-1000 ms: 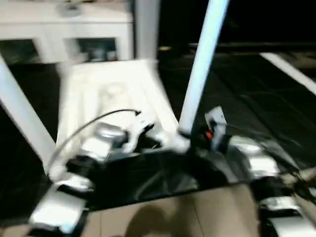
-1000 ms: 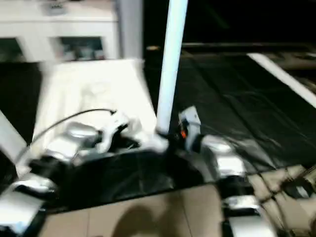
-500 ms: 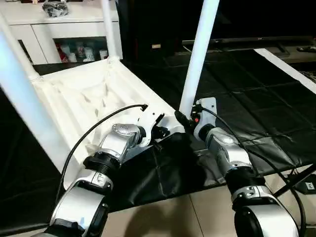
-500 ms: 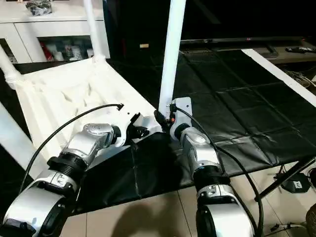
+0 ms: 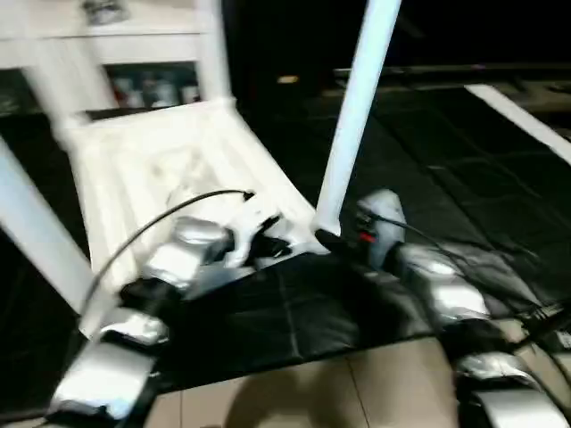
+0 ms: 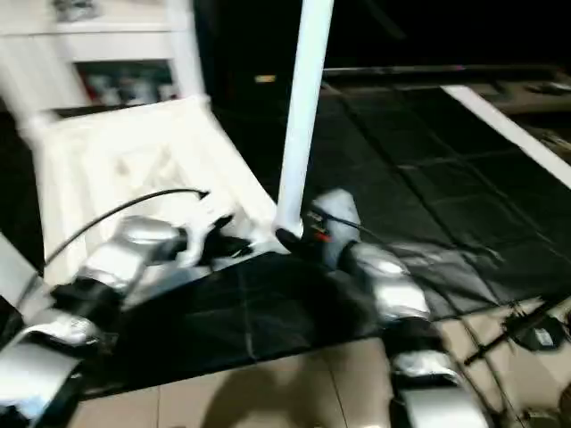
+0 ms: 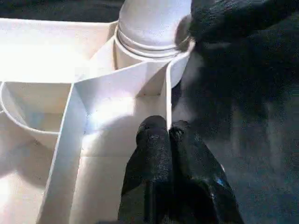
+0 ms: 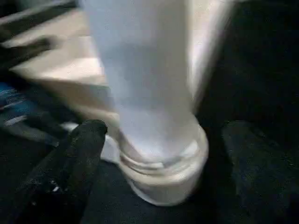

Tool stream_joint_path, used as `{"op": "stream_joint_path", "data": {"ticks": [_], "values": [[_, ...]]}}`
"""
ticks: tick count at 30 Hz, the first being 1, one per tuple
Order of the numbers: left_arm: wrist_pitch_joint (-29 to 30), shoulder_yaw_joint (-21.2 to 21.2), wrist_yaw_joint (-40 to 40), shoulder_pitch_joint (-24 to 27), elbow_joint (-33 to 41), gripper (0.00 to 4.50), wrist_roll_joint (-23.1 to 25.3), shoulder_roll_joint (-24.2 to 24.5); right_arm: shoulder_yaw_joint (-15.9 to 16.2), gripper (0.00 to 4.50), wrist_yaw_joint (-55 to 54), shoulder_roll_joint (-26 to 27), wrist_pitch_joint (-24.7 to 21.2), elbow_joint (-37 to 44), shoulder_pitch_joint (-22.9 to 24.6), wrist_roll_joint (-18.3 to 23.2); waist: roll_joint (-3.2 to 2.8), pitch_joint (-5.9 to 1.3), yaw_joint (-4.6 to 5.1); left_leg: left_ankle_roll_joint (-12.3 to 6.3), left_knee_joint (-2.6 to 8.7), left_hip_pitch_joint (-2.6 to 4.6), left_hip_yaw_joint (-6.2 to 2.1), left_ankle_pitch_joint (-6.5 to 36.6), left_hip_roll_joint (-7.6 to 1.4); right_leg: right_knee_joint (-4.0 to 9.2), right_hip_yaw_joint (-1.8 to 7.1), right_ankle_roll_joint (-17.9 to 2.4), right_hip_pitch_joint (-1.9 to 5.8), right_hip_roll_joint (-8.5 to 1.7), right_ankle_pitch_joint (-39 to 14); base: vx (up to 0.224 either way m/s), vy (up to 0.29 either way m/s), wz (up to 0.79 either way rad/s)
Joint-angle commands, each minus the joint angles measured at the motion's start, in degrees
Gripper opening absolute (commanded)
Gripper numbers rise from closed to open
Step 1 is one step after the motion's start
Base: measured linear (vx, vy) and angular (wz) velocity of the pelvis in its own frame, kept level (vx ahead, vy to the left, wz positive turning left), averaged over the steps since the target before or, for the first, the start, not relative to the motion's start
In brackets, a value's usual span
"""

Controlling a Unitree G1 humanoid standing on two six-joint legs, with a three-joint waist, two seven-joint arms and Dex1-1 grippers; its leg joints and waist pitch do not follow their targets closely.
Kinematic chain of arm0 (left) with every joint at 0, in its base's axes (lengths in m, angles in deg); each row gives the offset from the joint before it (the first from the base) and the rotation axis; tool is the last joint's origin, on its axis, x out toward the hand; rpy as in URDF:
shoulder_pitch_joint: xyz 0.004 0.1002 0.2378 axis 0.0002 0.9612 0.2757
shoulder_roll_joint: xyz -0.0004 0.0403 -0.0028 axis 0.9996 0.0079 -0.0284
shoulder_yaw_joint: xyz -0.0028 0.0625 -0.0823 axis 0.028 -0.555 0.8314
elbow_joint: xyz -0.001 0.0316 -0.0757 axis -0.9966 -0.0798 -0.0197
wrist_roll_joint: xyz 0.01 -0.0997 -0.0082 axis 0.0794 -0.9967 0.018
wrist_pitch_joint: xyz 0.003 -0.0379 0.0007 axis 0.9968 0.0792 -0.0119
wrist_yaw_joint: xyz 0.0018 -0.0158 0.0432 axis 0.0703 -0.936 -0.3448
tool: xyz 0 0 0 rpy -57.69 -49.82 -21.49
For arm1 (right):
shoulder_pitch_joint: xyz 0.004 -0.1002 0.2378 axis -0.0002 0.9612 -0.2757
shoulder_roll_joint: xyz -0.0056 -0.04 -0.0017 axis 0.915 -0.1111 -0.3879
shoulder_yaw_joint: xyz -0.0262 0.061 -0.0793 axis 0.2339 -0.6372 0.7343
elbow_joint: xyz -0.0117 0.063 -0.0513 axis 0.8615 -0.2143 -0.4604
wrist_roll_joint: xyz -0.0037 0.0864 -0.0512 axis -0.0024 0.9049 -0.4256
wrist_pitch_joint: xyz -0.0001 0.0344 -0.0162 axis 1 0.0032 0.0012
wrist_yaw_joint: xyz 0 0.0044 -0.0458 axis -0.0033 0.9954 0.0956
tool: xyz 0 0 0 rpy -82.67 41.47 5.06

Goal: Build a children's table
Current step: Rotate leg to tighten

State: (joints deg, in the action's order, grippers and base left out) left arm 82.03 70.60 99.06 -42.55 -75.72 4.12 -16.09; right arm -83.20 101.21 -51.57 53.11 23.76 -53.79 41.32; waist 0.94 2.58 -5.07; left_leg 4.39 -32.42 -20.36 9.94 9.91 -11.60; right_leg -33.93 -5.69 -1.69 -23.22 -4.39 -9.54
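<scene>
Left gripper (image 7: 169, 135): squeezed tight, the two black fingers (image 7: 152, 154) pressed together on the thin edge wall of the children's table, holding it. Tips on either side of that wall, on the ribbed underside. Just past the tips, a round corner socket (image 7: 149, 56) with a leg standing in it. Seen from the head, sitting at the near edge of the upside-down table, on its near right corner.

Children's table: all white, lying top-down on a black mat (image 5: 464, 160), ribs facing up. Under and ahead of the left gripper, and just left of the right gripper. Legs sticking up from the corners: one tall leg (image 5: 352, 116) rising straight beside both grippers, another leg (image 5: 36, 232) out to the left of the left arm, more at the far corners.

Right gripper (image 8: 159, 154): spread wide, let go. One black finger (image 8: 70, 163) on one side of the leg's base (image 8: 154, 154), the other dark finger on the other side, leg between them. Near finger close to the socket ring; touching or not, cannot tell. Nothing gripped. From the head view, sitting right at the foot of the tall leg (image 6: 299, 116), on the mat. A small red spot on the gripper's body (image 5: 366, 237); no letters to read there.

Far behind the table, a white cabinet (image 5: 134, 53) with little things inside. No words or labels clear enough to read anywhere.
</scene>
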Motion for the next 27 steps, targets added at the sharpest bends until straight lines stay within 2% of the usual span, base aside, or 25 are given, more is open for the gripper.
{"op": "stream_joint_path", "data": {"ticks": [1, 3, 6, 7, 8, 11, 12, 13, 15, 16, 20, 23, 25, 27], "values": [[-2.7, -3.4, 8.8, 0.7, 1.7, 0.0, -0.3, 1.7, 1.9, 4.29, 10.2, -4.0, -0.1, 3.8, 0.4, 2.1, -0.37, -3.51, -0.42, -4.45, 3.12, 0.34, -0.02, 11.0, -2.05, 3.85, 3.05, -12.3, 3.49, -3.93, -10.8, 0.0, 0.0, 0.0], [-3.6, -3.9, 11.0, 0.8, 1.9, 0.0, -0.6, 2.4, 2.5, 4.29, 12.7, -5.1, 0.3, 4.1, 0.5, 2.2, -0.25, -3.48, -0.86, -4.46, 3.06, 0.29, 0.06, 11.1, -2.07, 3.73, 3.12, -12.3, 3.47, -3.98, -10.8, 0.0, 0.0, 0.0], [-4.8, -4.9, 15.5, 0.8, 2.4, 0.0, -1.2, 3.9, 4.1, 4.29, 19.0, -7.3, 1.1, 4.0, -0.1, 2.1, -0.28, -3.42, -1.52, -3.73, 3.06, 0.44, 0.1, 12.0, -2.09, 3.96, 3.1, -12.0, 3.3, -4.24, -13.4, 0.0, 0.0, 0.0], [-5.5, -5.3, 17.1, 0.4, 2.1, 0.0, -1.2, 4.3, 5.0, 4.29, 22.1, -8.0, 1.4, 3.6, -0.9, 2.1, -0.02, -3.37, -1.59, -3.59, 3.07, 0.52, 0.16, 12.5, -2.07, 4.12, 3.11, -11.7, 3.22, -4.21, -14.7, 0.0, 0.0, 0.0], [-6.1, -5.6, 18.1, 0.2, 1.9, 0.0, -1.0, 4.6, 5.6, 4.29, 24.2, -8.4, 1.3, 3.4, -1.4, 2.2, -0.16, -3.4, -1.74, -3.43, 3.1, 0.55, 0.12, 12.5, -2.13, 4.1, 3.13, -11.6, 3.2, -4.28, -15.2, 0.0, 0.0, 0.0], [-7.7, -6.5, 20.3, -0.4, 1.3, 0.0, -0.4, 5.2, 7.3, 4.29, 28.6, -8.8, 0.4, 2.9, -2.5, 2.1, -0.06, -3.43, -1.86, -3.17, 3.13, 0.48, 0.0, 12.4, -2.22, 3.97, 3.08, -11.6, 3.18, -4.26, -15.5, 0.0, 0.0, 0.0], [-8.4, -7.0, 21.3, -0.6, 1.0, 0.0, -0.2, 5.4, 8.0, 4.14, 30.0, -8.9, 0.4, 2.6, -2.9, 2.1, 0.11, -3.43, -1.9, -3.19, 3.11, 0.47, 0.05, 12.5, -2.24, 4.0, 3.12, -11.4, 3.15, -4.27, -15.6, 0.0, 0.0, 0.0], [-9.0, -7.3, 21.9, -0.8, 0.9, 0.0, -0.1, 5.6, 8.6, 3.96, 30.8, -8.9, 0.7, 2.1, -3.4, 1.8, -0.03, -3.43, -2.09, -3.2, 3.1, 0.6, 0.07, 12.3, -2.28, 4.01, 3.18, -11.5, 3.05, -4.31, -15.6, 0.0, 0.0, 0.0], [-9.3, -7.5, 22.4, -1.0, 0.9, 0.0, -0.1, 5.7, 9.1, 3.93, 31.2, -8.7, 1.2, 1.5, -3.8, 1.4, -0.07, -3.53, -2.33, -3.06, 3.07, 0.52, 0.04, 11.5, -2.31, 3.78, 3.17, -11.7, 3.11, -4.31, -14.5, 0.0, 0.0, 0.0], [-9.5, -7.6, 22.9, -1.2, 0.9, 0.0, -0.1, 5.6, 9.5, 3.66, 31.6, -8.3, 2.0, 0.4, -4.4, 0.8, 0.03, -3.63, -2.58, -2.96, 3.03, 0.58, 0.06, 11.0, -2.37, 3.61, 3.2, -11.9, 3.06, -4.39, -13.8, 0.0, 0.0, 0.0], [-9.8, -7.8, 24.0, -1.4, 1.1, 0.0, -0.2, 5.3, 10.4, 3.45, 33.8, -7.9, 2.3, -1.1, -5.4, 0.7, 0.13, -3.7, -2.84, -3.1, 2.94, 0.41, 0.07, 9.9, -2.28, 3.27, 3.15, -12.5, 3.26, -4.31, -11.5, 0.0, 0.0, 0.0], [-10.0, -7.8, 24.0, -1.6, 0.8, 0.0, -0.2, 5.0, 10.9, 3.11, 35.5, -8.0, 2.1, -1.5, -5.7, 0.9, 0.21, -3.73, -2.81, -3.29, 2.86, 0.32, 0.08, 9.9, -2.23, 3.28, 3.13, -12.3, 3.34, -4.34, -11.7, 0.0, 0.0, 0.0], [-10.2, -7.8, 24.1, -1.7, 0.6, 0.0, -0.3, 5.0, 11.1, 3.07, 36.2, -8.2, 2.0, -1.8, -5.9, 1.0, 0.28, -3.66, -2.85, -3.33, 2.86, 0.29, 0.1, 10.0, -2.22, 3.42, 3.14, -12.0, 3.29, -4.36, -12.7, 0.0, 0.0, 0.0], [-10.5, -7.9, 24.0, -1.8, 0.4, 0.0, -0.3, 4.9, 11.4, 2.68, 36.9, -8.3, 2.2, -2.1, -6.1, 1.0, 0.34, -3.69, -2.89, -3.37, 2.83, 0.36, 0.12, 9.9, -2.2, 3.44, 3.14, -11.8, 3.25, -4.32, -13.1, 0.0, 0.0, 0.0]]}}
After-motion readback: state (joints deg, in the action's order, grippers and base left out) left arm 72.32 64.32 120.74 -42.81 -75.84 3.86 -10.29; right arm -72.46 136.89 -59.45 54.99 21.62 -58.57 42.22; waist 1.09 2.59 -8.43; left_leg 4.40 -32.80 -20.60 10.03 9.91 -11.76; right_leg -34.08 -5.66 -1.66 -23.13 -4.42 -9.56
